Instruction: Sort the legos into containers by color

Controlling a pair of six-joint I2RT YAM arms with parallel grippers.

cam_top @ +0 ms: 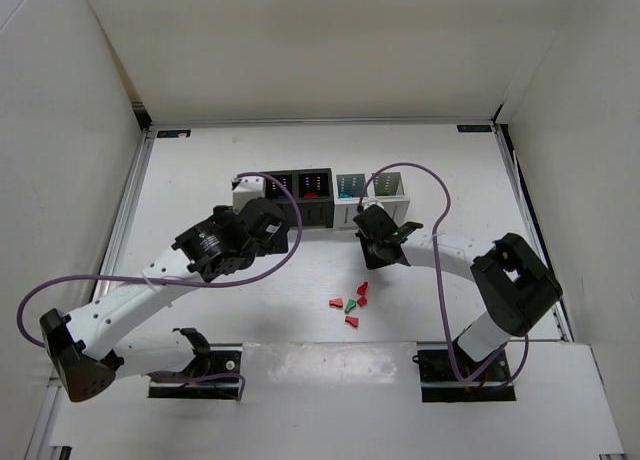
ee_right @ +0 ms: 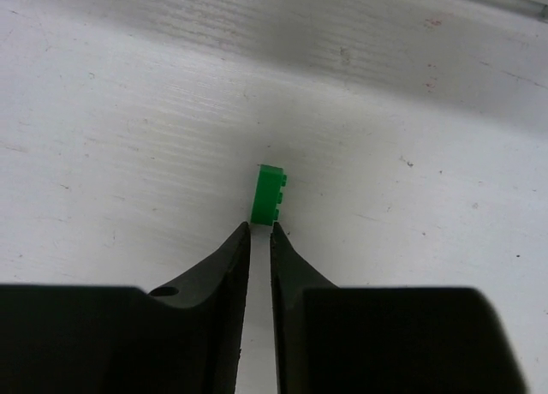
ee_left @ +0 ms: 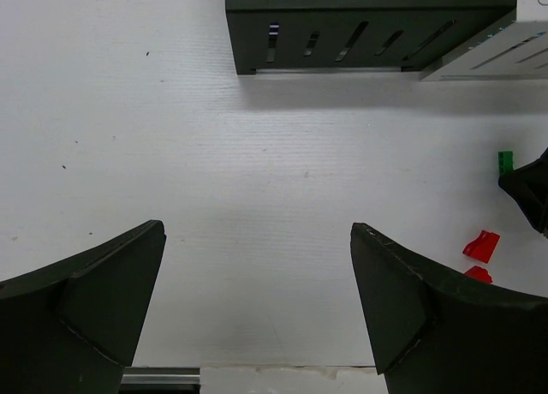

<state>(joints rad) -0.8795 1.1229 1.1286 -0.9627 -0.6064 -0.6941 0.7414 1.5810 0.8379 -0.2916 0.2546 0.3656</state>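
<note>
Right wrist view: the right fingers point(ee_right: 224, 270) pinch a green lego point(ee_right: 268, 193) by its end, held over the bench point(ee_right: 128, 111). Looks light, hard and slick, so I'd grab deeper across the flat sides. The left fingers point(ee_left: 94, 300) are spread wide, empty.

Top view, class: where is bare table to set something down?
Free: the table left of the containers, behind them, and right of them. Crowded: centre front, where loose legos lie near the right hand, which pinches a green lego.
</note>
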